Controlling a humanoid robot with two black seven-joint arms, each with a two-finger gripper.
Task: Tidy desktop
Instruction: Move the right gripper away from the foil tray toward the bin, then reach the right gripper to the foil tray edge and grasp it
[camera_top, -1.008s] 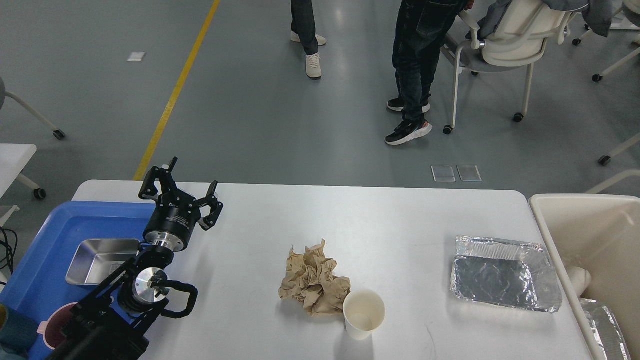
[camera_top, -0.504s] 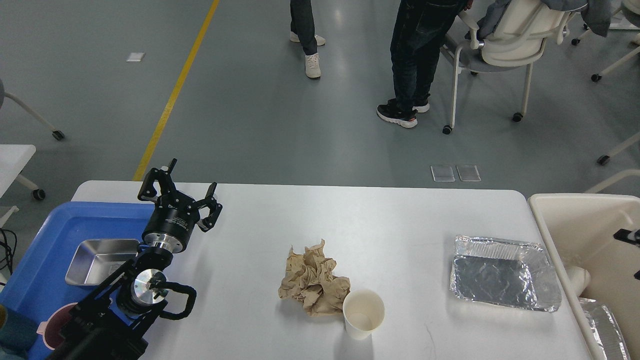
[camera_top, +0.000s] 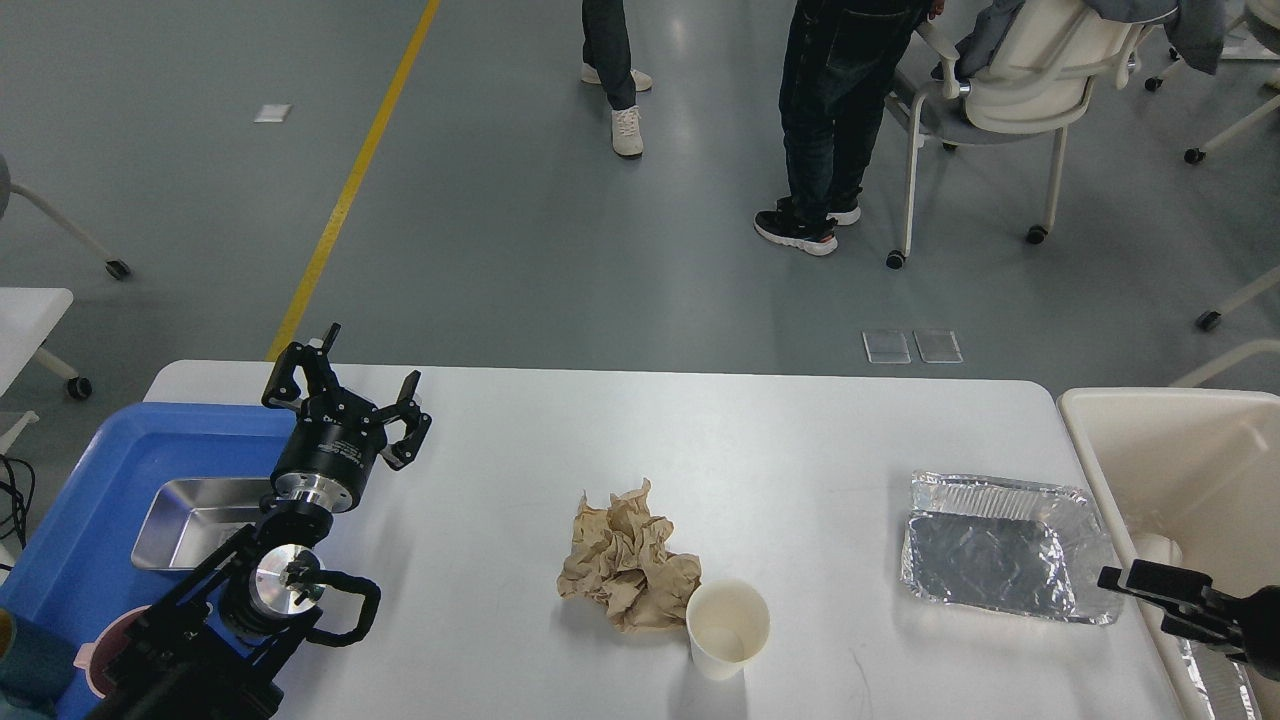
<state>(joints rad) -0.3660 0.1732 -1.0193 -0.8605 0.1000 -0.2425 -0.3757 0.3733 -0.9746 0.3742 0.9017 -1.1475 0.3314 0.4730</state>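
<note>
White desktop (camera_top: 800, 440) far strip bare | left gripper (camera_top: 350, 375) open at blue bin (camera_top: 110, 470) edge

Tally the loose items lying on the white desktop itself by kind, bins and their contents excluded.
Crumpled brown paper: 1
White paper cup: 1
Foil tray: 1
Total on the desktop: 3

At lower left of the frame, the left arm is black with two polished silver joint rings and a looping black cable. Its left claw (camera_top: 348, 385) has two black linkage fingers. At lower right, the right claw (camera_top: 1165, 590) shows only dark prongs, perhaps fingers.
</note>
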